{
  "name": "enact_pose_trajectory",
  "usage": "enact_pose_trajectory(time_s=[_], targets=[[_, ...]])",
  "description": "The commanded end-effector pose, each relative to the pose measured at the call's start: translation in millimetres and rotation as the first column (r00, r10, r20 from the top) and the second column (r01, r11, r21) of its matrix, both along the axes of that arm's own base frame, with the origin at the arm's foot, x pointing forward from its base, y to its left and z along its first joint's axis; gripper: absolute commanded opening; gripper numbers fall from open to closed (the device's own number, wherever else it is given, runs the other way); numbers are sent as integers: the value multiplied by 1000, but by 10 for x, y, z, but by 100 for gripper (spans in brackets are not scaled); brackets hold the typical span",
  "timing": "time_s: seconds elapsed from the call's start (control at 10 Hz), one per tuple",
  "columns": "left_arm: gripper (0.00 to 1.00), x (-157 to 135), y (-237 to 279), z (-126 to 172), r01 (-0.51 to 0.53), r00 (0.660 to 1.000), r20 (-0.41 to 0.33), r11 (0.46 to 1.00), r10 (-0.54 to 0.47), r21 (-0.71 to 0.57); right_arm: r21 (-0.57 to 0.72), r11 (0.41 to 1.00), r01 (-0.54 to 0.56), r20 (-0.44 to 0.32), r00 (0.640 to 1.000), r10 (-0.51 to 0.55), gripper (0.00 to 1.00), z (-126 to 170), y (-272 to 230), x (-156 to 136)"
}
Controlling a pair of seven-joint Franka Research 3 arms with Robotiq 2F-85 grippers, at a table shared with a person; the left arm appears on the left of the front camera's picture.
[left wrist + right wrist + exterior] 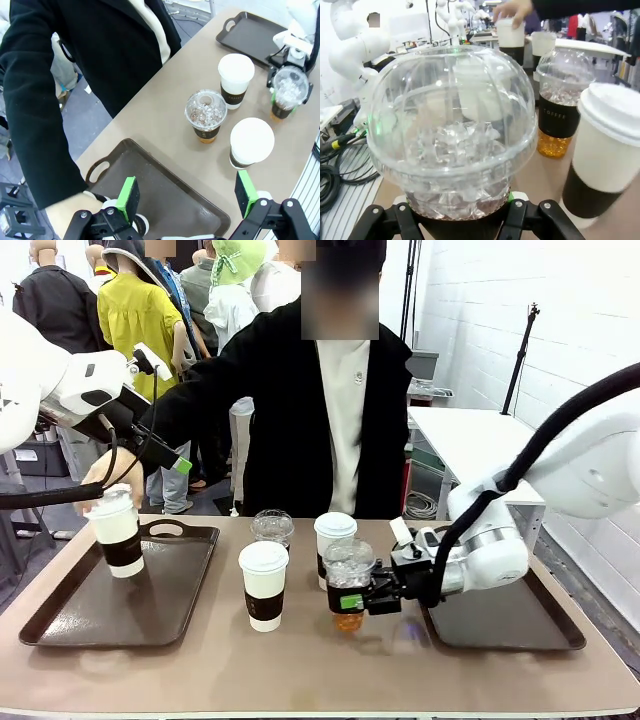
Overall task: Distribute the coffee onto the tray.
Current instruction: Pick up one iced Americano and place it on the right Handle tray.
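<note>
At the left, a dark left tray (pixel 60 615) lies on the table (pixel 300 670). A person's hand (pixel 108 480) reaches across from the far side and grips a white paper cup (pixel 117 535) by its lid, roughly upright over the tray's middle, toward its far side. Whether the cup's base touches the tray cannot be told. The left claw (pixel 186 197) hovers just above that hand, its green pads spread wide with nothing between them. Seen from this claw, the cup sits below it and off toward one finger, not centred in the gap. In the middle, three cups stand on bare table between the trays, all beyond the right claw's fingertips: a clear dome-lidded cup (pixel 272 526) farthest from it, a second white cup (pixel 264 585) just beside it on the robot's side, and a third white cup (pixel 334 535) right behind what it holds. The right claw (pixel 351 602) is pressed together on the held dome cup (pixel 349 575), pinching it around the dark sleeve. This cup stands upright with its long axis vertical, ice under the dome and amber drink at the bottom. The right tray (pixel 520 625) lies behind this claw on its wrist side, partly under the right arm, so this arm is much the nearer one to it. The coming move likely turns on that: the cup must travel back toward the claw's own wrist side, kept vertical, to land on the tray
</note>
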State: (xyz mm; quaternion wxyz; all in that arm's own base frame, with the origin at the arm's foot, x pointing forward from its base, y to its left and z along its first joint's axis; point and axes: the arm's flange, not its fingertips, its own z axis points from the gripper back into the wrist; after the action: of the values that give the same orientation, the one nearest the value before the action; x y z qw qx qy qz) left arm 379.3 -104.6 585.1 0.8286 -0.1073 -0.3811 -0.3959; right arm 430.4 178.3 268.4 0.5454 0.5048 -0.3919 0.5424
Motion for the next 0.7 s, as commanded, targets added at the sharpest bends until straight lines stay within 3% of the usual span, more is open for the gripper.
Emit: enact_pose_trajectory(time_s=[0.0, 0.2, 0.6], targets=[[100, 7, 4, 0, -4, 1000, -7, 1000, 3, -5, -18, 998, 66, 16, 998, -66, 62, 470, -435, -154], [100, 7, 4, 0, -4, 1000, -7, 1000, 3, -5, -52, 987, 152, 25, 988, -151, 62, 730, -961, -91], [100, 7, 4, 0, -4, 1000, -7, 1000, 3, -5, -27, 963, 269, 37, 963, -268, 62, 766, -1755, 82]])
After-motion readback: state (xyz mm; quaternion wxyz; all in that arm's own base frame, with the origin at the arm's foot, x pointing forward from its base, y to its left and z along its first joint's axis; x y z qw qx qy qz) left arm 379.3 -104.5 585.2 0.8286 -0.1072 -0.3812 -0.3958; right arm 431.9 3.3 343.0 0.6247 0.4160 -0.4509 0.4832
